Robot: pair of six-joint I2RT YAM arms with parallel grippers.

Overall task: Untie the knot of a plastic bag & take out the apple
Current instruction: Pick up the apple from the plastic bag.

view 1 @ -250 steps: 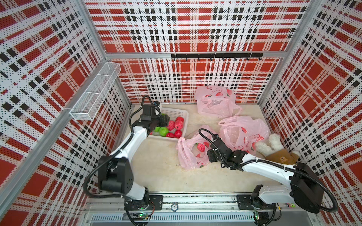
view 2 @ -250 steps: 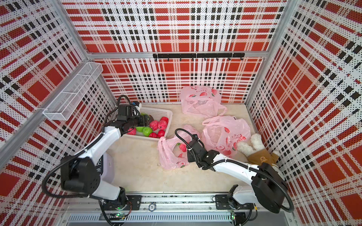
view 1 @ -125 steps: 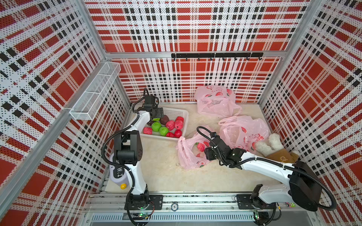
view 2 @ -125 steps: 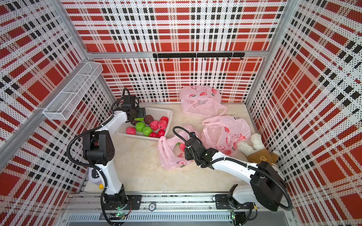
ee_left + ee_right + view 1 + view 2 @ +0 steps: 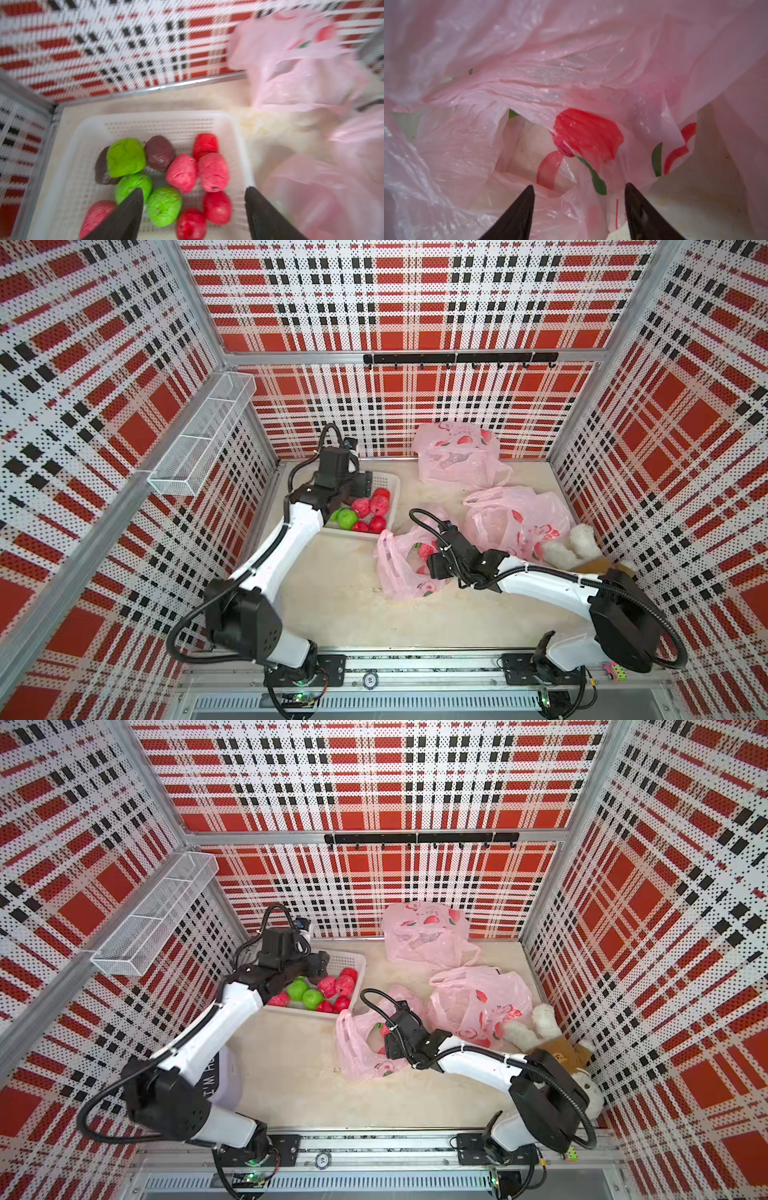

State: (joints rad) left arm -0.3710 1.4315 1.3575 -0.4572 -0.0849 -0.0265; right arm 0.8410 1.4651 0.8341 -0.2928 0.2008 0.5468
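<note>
Closest to me: right end effector [image 5: 579, 185] at the mouth of the near pink bag [image 5: 397, 576]. Fingers spread, nothing pinched, loose film just ahead of the tips. The bag lies slumped on the surface [image 5: 340, 605] with its mouth gaping toward the arm. No knot shows on it, so I'd judge the untying done for this bag. The apple [image 5: 424, 551] is inside, a red lump showing near the mouth. Left to do, as I read it: reach in, close on the apple, bring it out.

Further back on the left: white basket [image 5: 392, 485] holding red, green and a couple of dark fruits [image 5: 182, 172]. The left end effector [image 5: 194, 188] hangs over it, fingers spread, empty. Looks like the drop spot, but that's my guess only. To the right sits the middle bag [image 5: 515, 514], and behind it the far bag [image 5: 453, 456], both slack. A white plush toy [image 5: 569, 547] lies just beside the middle bag.

Hard to make out:
- In the right wrist view, red print on the film overlaps the fruit, so apple edge versus print is unclear.
- A green patch deeper in could be a second fruit or just print.
- The right fingertips are not visible in either top view.
- The left wrist view is blurred.
- Whether the two back bags are tied or empty, cannot tell.
</note>
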